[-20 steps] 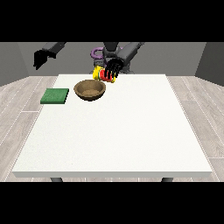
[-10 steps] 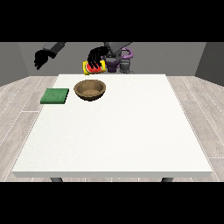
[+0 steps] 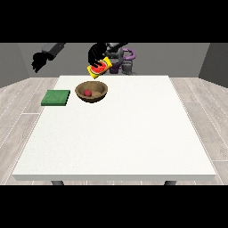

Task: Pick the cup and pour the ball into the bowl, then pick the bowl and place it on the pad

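With the red ball [image 3: 88, 92] lying in the bowl [image 3: 91, 92], the pour looks done; above the bowl, the hand at the view's right [image 3: 96, 52] has its fingers round the tipped yellow cup [image 3: 99, 68], which next needs moving back from the bowl.

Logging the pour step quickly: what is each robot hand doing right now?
Robot hand at the view's right: shut on the tilted yellow cup.
Robot hand at the view's left: holds nothing; fingers cannot be told.

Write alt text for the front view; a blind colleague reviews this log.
A black hand holds a yellow cup tipped over a wooden bowl with a red ball inside. A green pad lies beside the bowl on the white table; the other hand hangs off the table's side.
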